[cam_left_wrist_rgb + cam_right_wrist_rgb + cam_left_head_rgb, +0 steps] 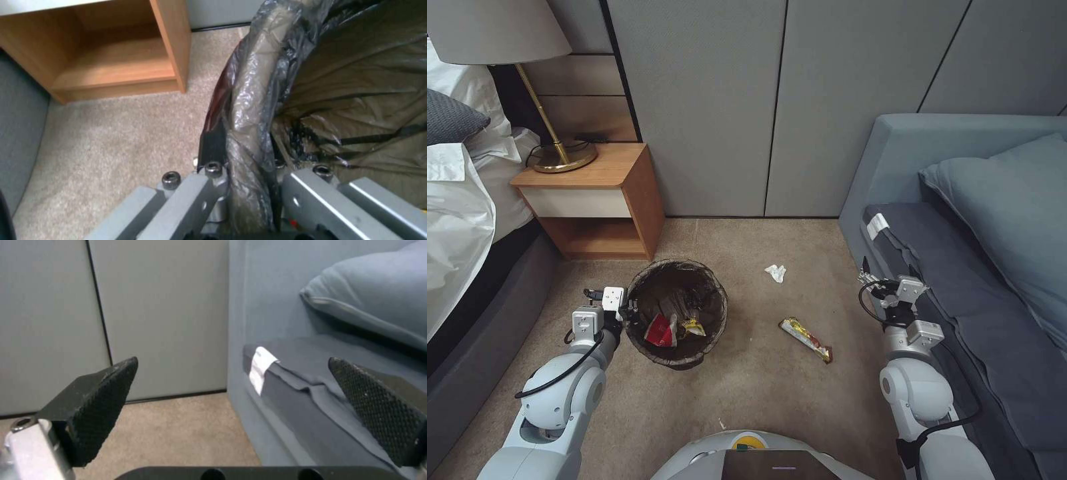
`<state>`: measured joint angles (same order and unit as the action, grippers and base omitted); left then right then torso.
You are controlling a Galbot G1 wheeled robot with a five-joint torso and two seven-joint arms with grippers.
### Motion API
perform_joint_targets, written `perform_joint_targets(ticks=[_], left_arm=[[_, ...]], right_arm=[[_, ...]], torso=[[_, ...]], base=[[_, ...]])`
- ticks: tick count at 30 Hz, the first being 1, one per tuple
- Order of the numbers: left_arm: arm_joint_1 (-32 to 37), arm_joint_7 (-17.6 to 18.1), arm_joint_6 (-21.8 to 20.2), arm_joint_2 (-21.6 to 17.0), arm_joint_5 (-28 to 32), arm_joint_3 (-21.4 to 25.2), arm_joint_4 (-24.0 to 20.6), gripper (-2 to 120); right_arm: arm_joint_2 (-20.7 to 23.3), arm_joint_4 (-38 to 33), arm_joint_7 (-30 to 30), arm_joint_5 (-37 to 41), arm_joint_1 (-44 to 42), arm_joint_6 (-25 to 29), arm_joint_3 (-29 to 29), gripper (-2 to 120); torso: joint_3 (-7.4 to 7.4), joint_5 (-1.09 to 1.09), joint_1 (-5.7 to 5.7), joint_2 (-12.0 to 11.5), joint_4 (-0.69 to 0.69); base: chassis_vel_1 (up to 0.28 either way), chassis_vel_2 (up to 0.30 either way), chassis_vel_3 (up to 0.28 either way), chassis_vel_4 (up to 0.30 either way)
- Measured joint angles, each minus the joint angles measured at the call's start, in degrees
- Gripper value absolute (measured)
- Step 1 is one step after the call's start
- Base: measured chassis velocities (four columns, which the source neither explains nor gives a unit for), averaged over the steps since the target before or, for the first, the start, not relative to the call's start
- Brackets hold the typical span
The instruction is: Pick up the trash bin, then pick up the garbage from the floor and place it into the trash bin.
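The snack-bar wrapper (806,339) lies flat on the floor (760,400) between the trash bin (677,313) and the sofa (960,300), its long axis running on a slant, one end pointing back toward the bin and the other toward the robot's right side. It is a thin yellow and red strip, a bit crinkled, and looks as if it would want a pinch across its narrow width. The right gripper (887,288) hangs well above the carpet by the sofa's edge with its two black textured pads (100,396) spread wide and nothing between them; the wrapper lies inward and down from it, toward the robot's left, so I'd judge this the nearer arm for the job. Farther off toward the wall is a crumpled white tissue (775,272), small and soft. The bin itself is held up off the carpet just in front of the wooden nightstand (604,200), a round bucket with a dark bag folded over its rim, already holding a red packet (659,331) and a yellow wrapper (692,327). The left gripper (627,308) is clamped on the bin's near rim, one finger outside, one inside, with the wrinkled bag pinched between.
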<state>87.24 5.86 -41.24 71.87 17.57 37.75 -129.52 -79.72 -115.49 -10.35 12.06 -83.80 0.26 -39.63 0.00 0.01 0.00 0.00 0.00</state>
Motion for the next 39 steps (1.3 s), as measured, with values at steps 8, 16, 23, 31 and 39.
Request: perform_joint_targets(ticks=[8, 16, 23, 31, 39], left_arm=[[-0.3, 0.2, 0.1, 0.2, 0.0, 0.0, 0.3, 0], [-0.4, 0.3, 0.2, 0.2, 0.0, 0.0, 0.7, 0], [-0.4, 0.3, 0.2, 0.3, -0.1, 0.0, 1.0, 0], [-0.4, 0.4, 0.2, 0.4, -0.1, 0.2, 1.4, 0], [-0.4, 0.5, 0.2, 0.7, -0.3, 0.1, 1.6, 0]], right_arm=[[-0.1, 0.5, 0.3, -0.4, 0.1, 2.4, -0.2, 100], [3.5, -3.9, -2.9, 1.7, -0.9, -5.8, 3.3, 100], [13.5, -5.1, -8.4, 14.7, 3.2, -22.2, 10.9, 100], [22.8, 1.0, -11.2, 31.2, 11.8, -35.3, 20.8, 100], [24.4, 8.8, -11.7, 40.3, 18.5, -38.9, 30.2, 100]], torso=[[0.00, -0.01, 0.00, 0.0, -0.01], [0.00, -0.01, 0.00, 0.0, -0.01], [-0.01, 0.00, 0.00, 0.0, 0.01], [0.00, -0.01, 0.00, 0.0, 0.01], [0.00, -0.01, 0.00, 0.0, -0.01]], base=[[-0.100, 0.112, 0.099, -0.110], [-0.043, 0.031, 0.049, -0.035], [0.000, 0.000, 0.000, 0.000], [0.000, 0.000, 0.000, 0.000], [0.000, 0.000, 0.000, 0.000]])
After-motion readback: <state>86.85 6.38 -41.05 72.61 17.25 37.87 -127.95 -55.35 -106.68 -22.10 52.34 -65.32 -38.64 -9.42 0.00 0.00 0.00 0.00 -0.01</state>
